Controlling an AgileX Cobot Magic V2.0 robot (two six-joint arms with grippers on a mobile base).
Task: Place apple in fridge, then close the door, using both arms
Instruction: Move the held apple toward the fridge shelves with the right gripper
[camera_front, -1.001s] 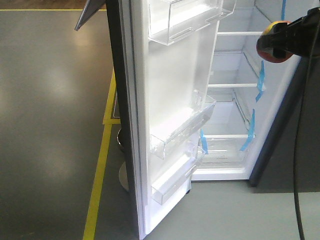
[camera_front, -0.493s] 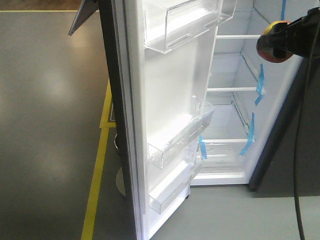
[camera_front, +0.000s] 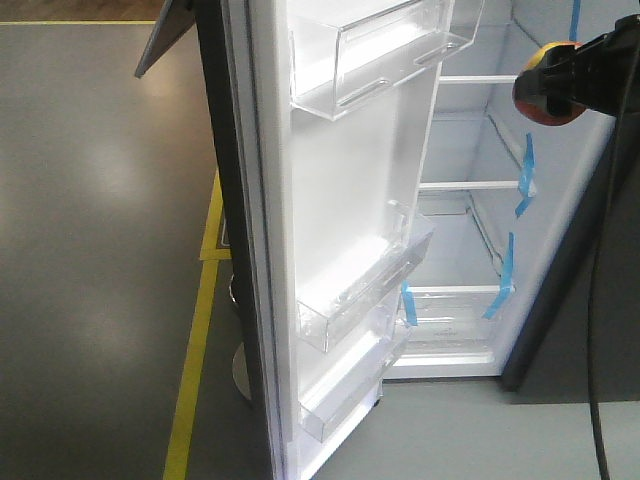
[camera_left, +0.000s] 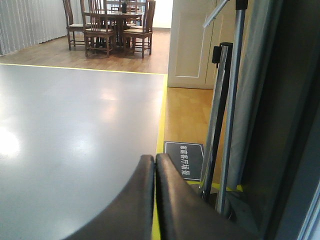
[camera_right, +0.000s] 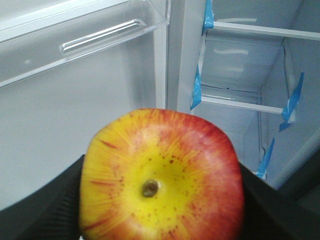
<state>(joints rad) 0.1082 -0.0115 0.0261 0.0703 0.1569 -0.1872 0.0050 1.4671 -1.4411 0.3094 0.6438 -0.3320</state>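
The red and yellow apple (camera_right: 162, 175) fills the lower half of the right wrist view, clamped between the black fingers of my right gripper (camera_right: 162, 200). From the front view the apple (camera_front: 532, 90) hangs at the upper right, in front of the open fridge (camera_front: 470, 220) with its white shelves and blue tape strips. The door (camera_front: 340, 240) stands wide open at centre, its white inside and clear bins facing me. My left gripper (camera_left: 155, 162) is shut with nothing in it, out beside the fridge's dark outer side (camera_left: 292, 125), over the grey floor.
Yellow floor tape (camera_front: 195, 350) runs along the grey floor left of the door. A metal stand with poles (camera_left: 225, 100) and a black floor sign (camera_left: 184, 159) sit near the left gripper. A dining table and chairs (camera_left: 112, 25) stand far back.
The view has shifted slightly: the fridge shelves and door bins sit a little lower and more to the right in the frame. The apple stays at the same spot in the right gripper.
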